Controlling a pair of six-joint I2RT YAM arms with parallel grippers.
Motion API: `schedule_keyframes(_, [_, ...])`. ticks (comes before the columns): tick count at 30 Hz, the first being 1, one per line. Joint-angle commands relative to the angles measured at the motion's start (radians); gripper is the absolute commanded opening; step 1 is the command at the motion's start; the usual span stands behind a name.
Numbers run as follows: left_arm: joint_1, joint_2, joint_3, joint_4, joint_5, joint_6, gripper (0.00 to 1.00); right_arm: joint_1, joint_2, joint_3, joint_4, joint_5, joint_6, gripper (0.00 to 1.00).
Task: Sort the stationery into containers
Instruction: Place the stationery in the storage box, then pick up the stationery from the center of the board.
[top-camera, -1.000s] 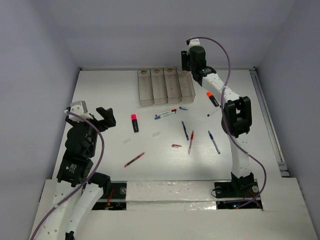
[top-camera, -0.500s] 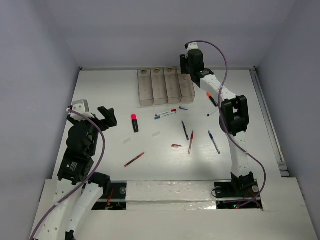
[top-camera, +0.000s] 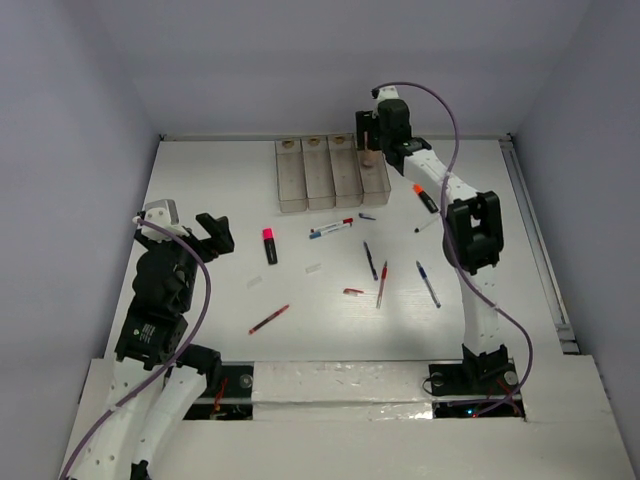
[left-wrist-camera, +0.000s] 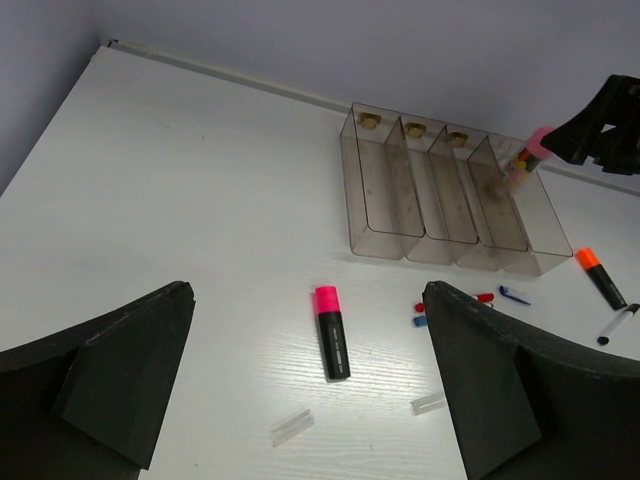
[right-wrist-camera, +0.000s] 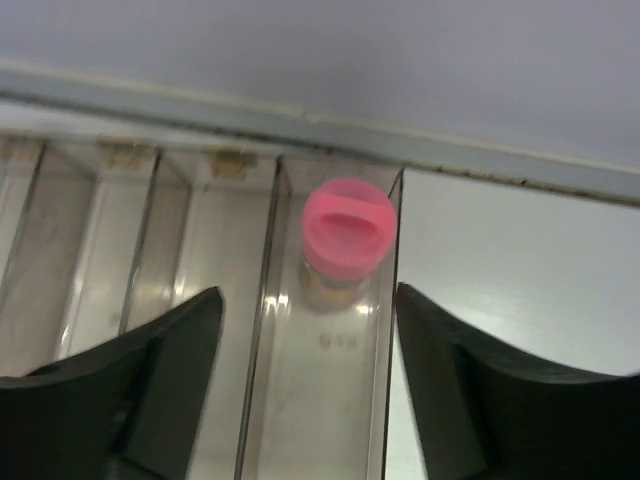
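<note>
The containers stand in a row at the back of the table. A pink-capped glue stick stands upright at the far end of the rightmost bin, free of my right gripper, which hangs open just above it. High over the left side of the table, my left gripper stays wide open and empty, short of a pink-capped highlighter. An orange-capped highlighter, a white marker, red pens and blue pens lie loose on the table.
Small red and blue caps and two clear plastic bits lie near the bins' front. A raised rail runs along the table's right edge. Walls close in the back and sides.
My right gripper opened over the rightmost bin, letting go of the glue stick, which now stands in that bin. The left arm has not moved.
</note>
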Motion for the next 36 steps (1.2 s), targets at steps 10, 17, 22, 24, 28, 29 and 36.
schedule_keyframes(10, [0.003, -0.043, -0.002, 0.044, 0.032, 0.011, 0.99, 0.201, -0.410, -0.447, -0.118, -0.390, -0.286, 0.32])
schedule_keyframes(17, [0.003, -0.090, -0.003, 0.043, 0.038, 0.008, 0.99, 0.356, -0.369, -0.470, -0.166, -0.439, -0.200, 0.33])
schedule_keyframes(22, [0.003, -0.118, -0.003, 0.040, 0.036, 0.005, 0.99, 0.481, -0.229, -0.343, -0.146, -0.309, 0.004, 0.68])
schedule_keyframes(24, [0.003, -0.132, -0.003, 0.037, 0.039, 0.005, 0.99, 0.516, -0.171, -0.271, -0.149, -0.226, 0.049, 0.71])
schedule_keyframes(28, [-0.008, -0.143, -0.003, 0.033, 0.039, 0.005, 0.99, 0.550, -0.015, -0.147, -0.182, -0.147, 0.120, 0.72])
schedule_keyframes(29, [-0.017, -0.144, -0.003, 0.033, 0.039, 0.005, 0.99, 0.550, 0.009, -0.118, -0.198, -0.134, 0.127, 0.72])
schedule_keyframes(36, [-0.037, -0.156, -0.003, 0.035, 0.035, 0.005, 0.99, 0.568, 0.159, 0.043, -0.262, -0.044, 0.167, 0.67])
